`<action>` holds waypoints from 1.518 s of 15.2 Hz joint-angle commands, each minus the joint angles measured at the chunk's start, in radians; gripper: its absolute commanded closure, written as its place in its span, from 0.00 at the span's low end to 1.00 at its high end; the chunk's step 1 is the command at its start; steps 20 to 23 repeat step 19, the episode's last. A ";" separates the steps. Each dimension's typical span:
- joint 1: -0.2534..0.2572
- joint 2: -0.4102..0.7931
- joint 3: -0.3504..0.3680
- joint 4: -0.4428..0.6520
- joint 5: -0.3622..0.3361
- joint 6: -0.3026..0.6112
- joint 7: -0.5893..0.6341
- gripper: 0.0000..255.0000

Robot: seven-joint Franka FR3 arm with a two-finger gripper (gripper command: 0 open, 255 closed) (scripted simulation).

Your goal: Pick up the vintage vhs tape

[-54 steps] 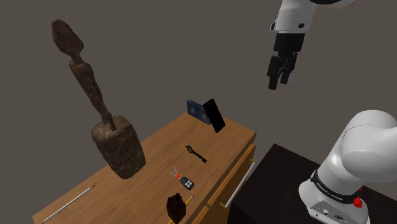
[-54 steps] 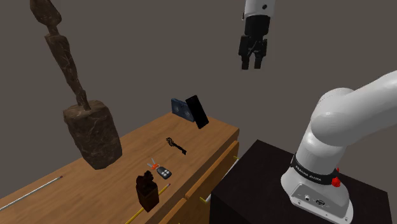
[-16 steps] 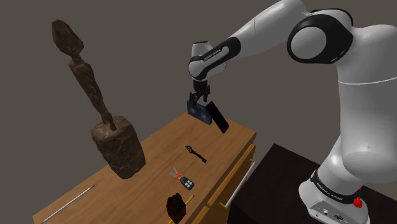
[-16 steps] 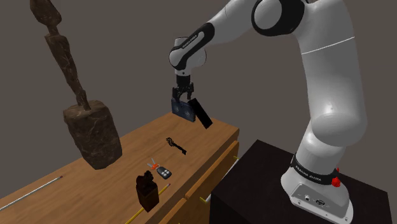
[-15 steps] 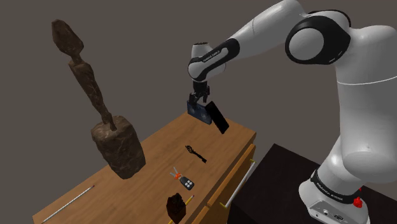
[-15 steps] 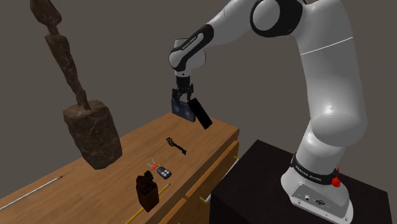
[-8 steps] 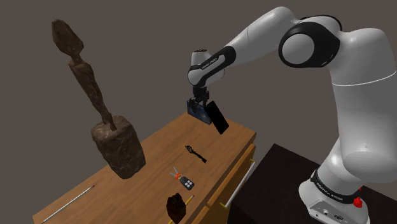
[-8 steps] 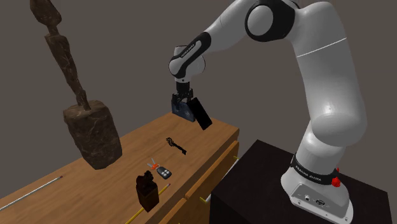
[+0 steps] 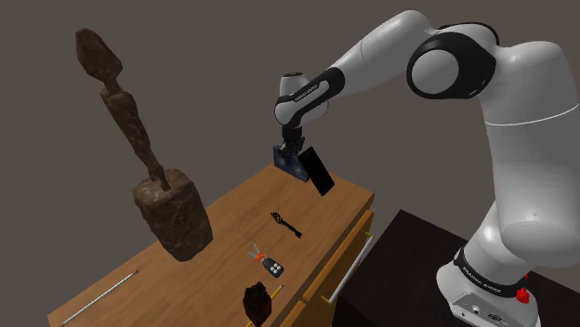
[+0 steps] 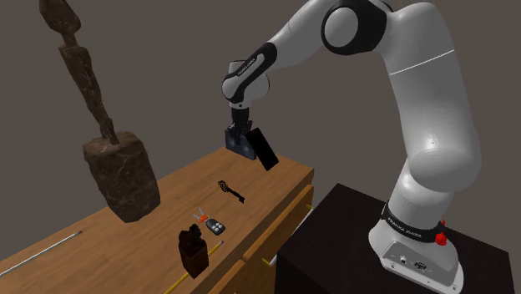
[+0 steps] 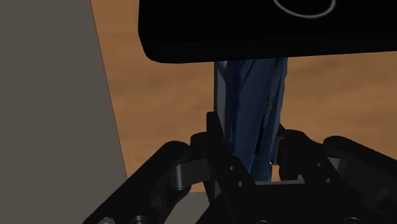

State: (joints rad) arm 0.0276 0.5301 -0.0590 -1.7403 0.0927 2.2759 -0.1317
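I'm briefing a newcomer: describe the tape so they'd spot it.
On the wooden table, at the end far from the tall brown sculpture, two flat things stand. The tape is the blue one in the gripper, not the black slab beside it.

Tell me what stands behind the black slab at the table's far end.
A blue tape stands behind it, with the tool closed on its top edge. The slab covers part of the tape, so that part cannot be seen.

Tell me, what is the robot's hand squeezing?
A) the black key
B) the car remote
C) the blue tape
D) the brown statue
C: in the wrist view the gripper clasps the blue tape from both sides.
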 commanded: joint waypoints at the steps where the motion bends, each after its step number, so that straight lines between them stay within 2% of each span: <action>1: 0.000 0.001 0.001 0.000 0.000 0.000 0.000 1.00; 17: 0.004 -0.101 -0.006 0.057 -0.013 -0.158 0.014 1.00; 23: 0.004 -0.102 -0.006 0.057 -0.013 -0.160 0.014 1.00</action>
